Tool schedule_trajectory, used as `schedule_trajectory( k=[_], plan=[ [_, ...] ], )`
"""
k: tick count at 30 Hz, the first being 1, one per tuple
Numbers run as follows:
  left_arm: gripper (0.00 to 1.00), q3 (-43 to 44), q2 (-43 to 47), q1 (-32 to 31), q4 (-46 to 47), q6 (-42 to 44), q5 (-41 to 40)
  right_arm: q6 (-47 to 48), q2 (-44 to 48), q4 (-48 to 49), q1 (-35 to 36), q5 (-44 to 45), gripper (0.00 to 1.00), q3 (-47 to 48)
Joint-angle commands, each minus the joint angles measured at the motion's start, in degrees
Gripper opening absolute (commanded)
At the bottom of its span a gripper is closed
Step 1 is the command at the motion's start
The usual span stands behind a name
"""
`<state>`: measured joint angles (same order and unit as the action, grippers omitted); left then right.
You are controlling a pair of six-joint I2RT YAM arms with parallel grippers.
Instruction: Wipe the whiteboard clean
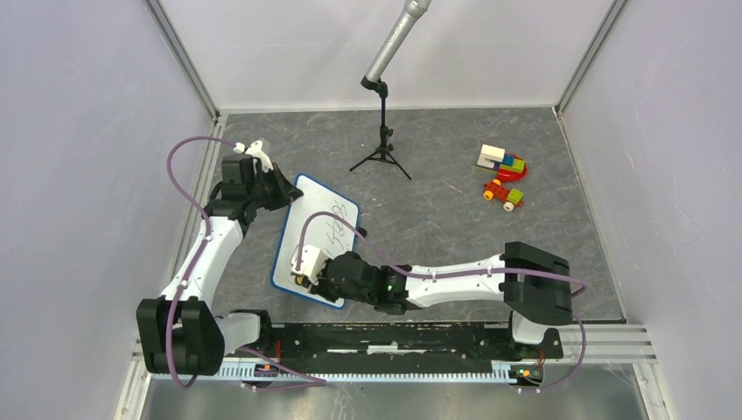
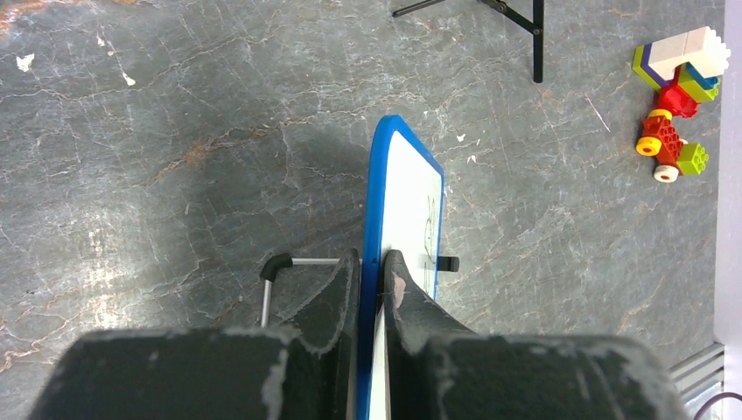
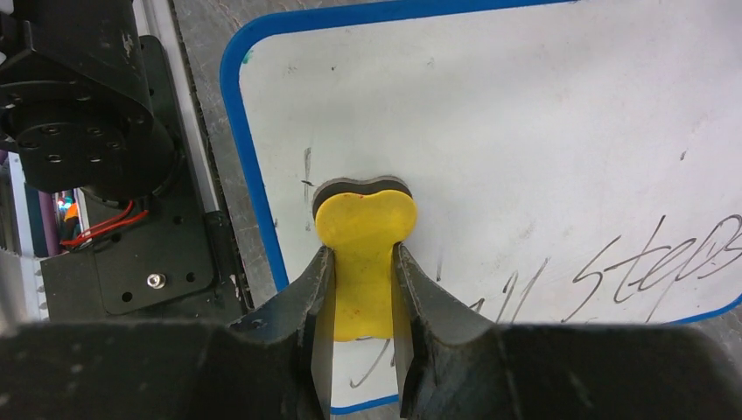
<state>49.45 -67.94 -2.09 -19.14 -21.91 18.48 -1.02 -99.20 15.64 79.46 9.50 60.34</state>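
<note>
The whiteboard [image 1: 325,210] is white with a blue rim and stands tilted on the grey table at left centre, with black handwriting [image 1: 335,226] across it. My left gripper [image 1: 282,188] is shut on its upper left edge; in the left wrist view the fingers [image 2: 394,284] pinch the blue rim of the whiteboard [image 2: 407,188], seen edge-on. My right gripper [image 3: 360,252] is shut on a yellow eraser [image 3: 364,217] with a dark pad, which rests on the whiteboard [image 3: 525,114] near its lower corner. Handwriting [image 3: 647,262] runs to the right of the eraser.
A microphone on a black tripod [image 1: 382,150] stands behind the board. Toy bricks [image 1: 502,175] lie at the back right, also seen as toy bricks [image 2: 678,87]. A thin metal leg [image 2: 278,269] sticks out behind the board. The arms' black rail [image 1: 394,339] runs along the near edge.
</note>
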Motion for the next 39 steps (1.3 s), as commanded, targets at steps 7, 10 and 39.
schedule_trajectory(
  k=[7,10,39],
  plan=[
    [0.02,-1.37,1.88,-1.33,-1.87,-2.17,-6.23,3.7,-4.19,-8.31,3.51,1.67,0.16,13.25],
    [0.02,-1.38,2.05,-1.44,-1.86,-2.18,-7.04,3.76,-5.41,-9.21,3.52,0.53,0.16,15.08],
    [0.02,-1.26,1.66,-1.46,-1.43,-1.56,-6.18,2.44,1.49,10.95,2.19,4.28,0.16,-4.62]
  ],
)
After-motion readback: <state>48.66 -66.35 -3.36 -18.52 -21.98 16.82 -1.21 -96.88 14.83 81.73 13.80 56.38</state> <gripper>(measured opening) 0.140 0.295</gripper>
